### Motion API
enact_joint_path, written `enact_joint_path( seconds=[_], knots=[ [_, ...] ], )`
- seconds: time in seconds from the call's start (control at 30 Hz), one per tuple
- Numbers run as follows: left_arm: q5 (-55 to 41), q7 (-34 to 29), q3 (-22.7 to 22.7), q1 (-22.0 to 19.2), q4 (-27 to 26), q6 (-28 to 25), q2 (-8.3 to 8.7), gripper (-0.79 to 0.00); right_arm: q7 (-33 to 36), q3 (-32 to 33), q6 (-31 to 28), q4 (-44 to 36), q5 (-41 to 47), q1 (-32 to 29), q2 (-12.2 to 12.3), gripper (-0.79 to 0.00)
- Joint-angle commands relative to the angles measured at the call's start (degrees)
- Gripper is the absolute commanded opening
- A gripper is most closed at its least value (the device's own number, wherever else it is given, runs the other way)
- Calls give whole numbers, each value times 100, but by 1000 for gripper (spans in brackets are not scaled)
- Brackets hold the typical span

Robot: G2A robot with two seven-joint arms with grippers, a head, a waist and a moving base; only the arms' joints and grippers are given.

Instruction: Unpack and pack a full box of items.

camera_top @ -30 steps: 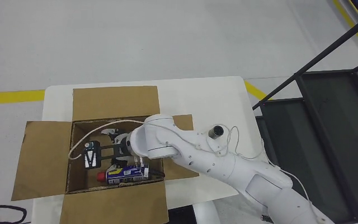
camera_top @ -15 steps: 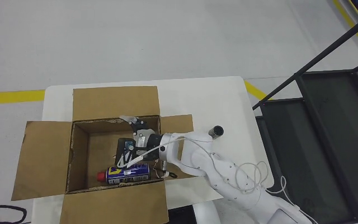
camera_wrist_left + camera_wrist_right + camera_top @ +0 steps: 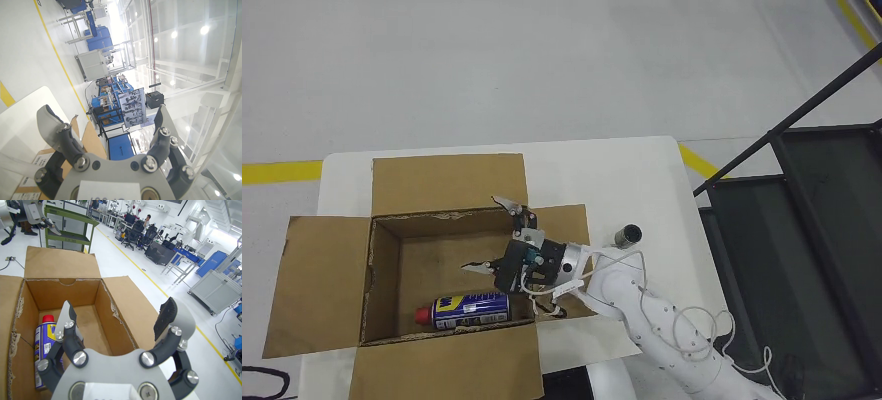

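Top view: right gripper [image 3: 484, 232] empty, fingers wide, over end of open brown cardboard box [image 3: 370, 285]. Blue spray can with red cap [image 3: 470, 310] lies on floor along robot-side wall. You should leave it there, clearing wall. Your left gripper [image 3: 103, 111] wide, empty.

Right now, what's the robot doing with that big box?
The right gripper hangs open and empty over the edge of an open cardboard box on a white table. One blue spray can with a red cap lies inside the box. The left gripper is open too, holding nothing.
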Motion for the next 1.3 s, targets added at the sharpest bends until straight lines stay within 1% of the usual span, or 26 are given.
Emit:
enact_joint_path(
  seconds=[0.0, 0.17, 0.57, 0.83, 0.9, 1.03, 1.13, 1.2, 1.27],
  knots=[
    [0, 0, 0, 0, 0, 0, 0, 0, -62, 78, 6, -15, -2, -83, 23, 0],
    [0, 0, 0, 0, 0, 0, 0, 0, -221, 402, 107, -163, -29, -444, 109, 0],
    [0, 0, 0, 0, 0, 0, 0, 0, -710, 1314, 315, -598, -84, -1609, 337, 0],
    [0, 0, 0, 0, 0, 0, 0, 0, -1143, 1894, 435, -576, 77, -2315, 452, 0],
    [0, 0, 0, 0, 0, 0, 0, 0, -1346, 2050, 465, -537, 193, -2476, 476, 0],
    [0, 0, 0, 0, 0, 0, 0, 0, -1502, 2362, 479, -511, 272, -2785, 527, 0],
    [0, 0, 0, 0, 0, 0, 0, 0, -1496, 2575, 470, -485, 377, -3016, 560, 0],
    [0, 0, 0, 0, 0, 0, 0, 0, -1145, 2752, 486, -519, 435, -3151, 582, 0],
    [0, 0, 0, 0, 0, 0, 0, 0, -1156, 2890, 477, -572, 679, -3299, 593, 0]
  ],
)
